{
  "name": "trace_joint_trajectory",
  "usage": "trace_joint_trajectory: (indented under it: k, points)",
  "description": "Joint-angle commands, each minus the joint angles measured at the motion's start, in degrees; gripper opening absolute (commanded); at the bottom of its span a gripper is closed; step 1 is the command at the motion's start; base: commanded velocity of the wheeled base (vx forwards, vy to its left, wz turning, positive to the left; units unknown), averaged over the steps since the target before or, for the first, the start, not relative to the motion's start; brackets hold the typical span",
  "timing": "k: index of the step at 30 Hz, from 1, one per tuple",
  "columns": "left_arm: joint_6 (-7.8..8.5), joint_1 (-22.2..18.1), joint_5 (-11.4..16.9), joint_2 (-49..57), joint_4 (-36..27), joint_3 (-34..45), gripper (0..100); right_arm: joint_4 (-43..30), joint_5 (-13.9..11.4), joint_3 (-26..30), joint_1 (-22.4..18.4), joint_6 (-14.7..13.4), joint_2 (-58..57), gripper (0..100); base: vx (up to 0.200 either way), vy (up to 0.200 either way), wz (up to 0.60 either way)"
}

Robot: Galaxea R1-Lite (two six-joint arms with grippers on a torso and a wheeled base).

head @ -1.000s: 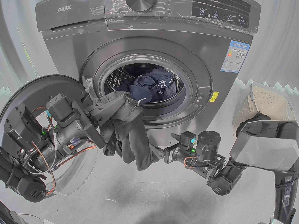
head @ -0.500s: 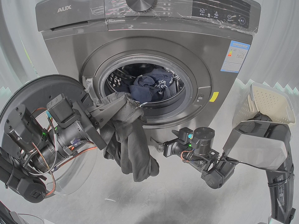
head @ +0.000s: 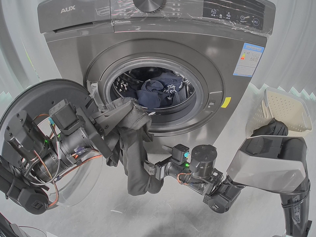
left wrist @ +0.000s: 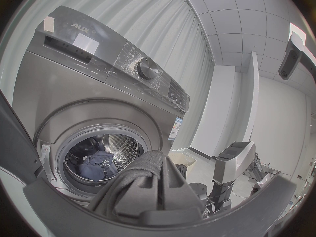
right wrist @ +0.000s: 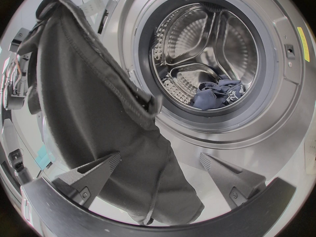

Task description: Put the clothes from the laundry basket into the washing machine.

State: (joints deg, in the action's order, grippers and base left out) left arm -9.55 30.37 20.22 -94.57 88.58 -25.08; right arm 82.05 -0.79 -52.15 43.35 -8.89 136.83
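Observation:
A dark grey garment (head: 135, 148) hangs in front of the washing machine (head: 158, 46), just below its open drum mouth. My left gripper (head: 126, 111) is shut on the garment's top edge at the lower left rim of the opening; the left wrist view shows the left gripper (left wrist: 161, 168) with cloth (left wrist: 131, 178) draped over it. My right gripper (head: 149, 169) stands open, low, against the garment's hanging end. In the right wrist view the garment (right wrist: 98, 116) hangs between the spread fingers (right wrist: 108, 162) of the right gripper (right wrist: 158, 162). Navy clothes (head: 159, 88) lie in the drum.
The round door (head: 39, 96) is swung open to the left, behind my left arm. A cream laundry basket (head: 289, 107) stands on the floor at the right with a dark garment (head: 275, 127) in it. Bare floor lies in front of the machine.
The right gripper stayed open and moved left, up against the hanging cloth. The garment still hangs from my left gripper. My left gripper has barely moved.

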Motion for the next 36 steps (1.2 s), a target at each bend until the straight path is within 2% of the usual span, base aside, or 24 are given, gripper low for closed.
trace_joint_trajectory:
  k: [1,6,14,30,32,36]
  points:
    - [-0.03,-0.1,0.0,0.0,0.0,-0.1,0,0.7,-0.5,0.9,1.3,-0.1,-0.8,100,0.0,0.0,0.0]
    - [-0.12,-0.3,0.1,0.0,0.0,-0.4,0,1.5,-1.8,1.8,1.7,-0.3,-0.6,100,0.0,0.0,0.0]
    - [-0.12,-0.4,0.0,0.2,0.0,-0.5,0,5.0,-6.3,4.1,1.6,-1.0,-0.2,100,0.0,0.0,0.0]
    - [-0.21,-0.1,0.0,1.7,0.0,-1.1,0,4.4,-6.1,-2.4,0.2,-1.2,6.0,100,0.0,0.0,0.0]
    - [-0.12,0.0,0.1,1.7,0.0,-1.1,0,4.2,-5.9,-4.5,-0.5,-1.3,7.0,100,0.0,0.0,0.0]
    - [-0.21,-0.1,0.1,1.7,0.0,-1.1,0,4.1,-5.9,-5.0,-1.8,-1.3,7.0,100,0.0,0.0,0.0]
